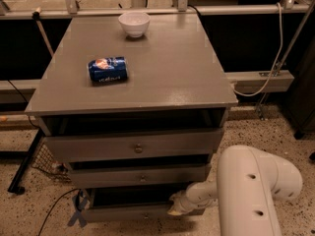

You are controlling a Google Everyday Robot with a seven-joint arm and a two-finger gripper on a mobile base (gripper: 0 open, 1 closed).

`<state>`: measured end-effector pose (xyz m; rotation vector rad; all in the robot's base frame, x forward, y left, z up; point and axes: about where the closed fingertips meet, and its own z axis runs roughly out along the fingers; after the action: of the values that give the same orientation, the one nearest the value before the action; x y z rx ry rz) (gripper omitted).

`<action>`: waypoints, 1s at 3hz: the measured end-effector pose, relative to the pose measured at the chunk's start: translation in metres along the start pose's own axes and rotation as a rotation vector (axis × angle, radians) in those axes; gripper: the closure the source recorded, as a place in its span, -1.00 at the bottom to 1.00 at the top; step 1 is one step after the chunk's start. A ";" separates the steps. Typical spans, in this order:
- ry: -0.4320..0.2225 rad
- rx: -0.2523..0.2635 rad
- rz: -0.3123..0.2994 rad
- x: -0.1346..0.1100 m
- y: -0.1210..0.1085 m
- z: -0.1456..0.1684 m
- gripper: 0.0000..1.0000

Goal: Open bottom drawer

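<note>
The grey cabinet has three drawers. The bottom drawer [133, 212] is the lowest and narrowest, with a tiny centre knob [146, 214], and it stands pulled out a little with a dark gap above its front. The middle drawer [140, 176] and the top drawer [135, 146] with its brass knob sit above it. My white arm [256, 191] reaches in from the lower right. My gripper [176, 206] is at the right end of the bottom drawer's front, at its top edge.
A blue soda can [108, 70] lies on its side on the cabinet top [162, 68], and a white bowl [134, 23] stands near the back edge. A black frame leg [24, 166] and cables lie on the speckled floor at the left. Rails and a cable run behind.
</note>
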<state>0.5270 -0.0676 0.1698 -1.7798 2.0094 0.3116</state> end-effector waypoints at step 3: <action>-0.070 -0.035 0.039 -0.003 0.048 -0.009 1.00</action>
<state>0.4780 -0.0623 0.1737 -1.7282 2.0029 0.4173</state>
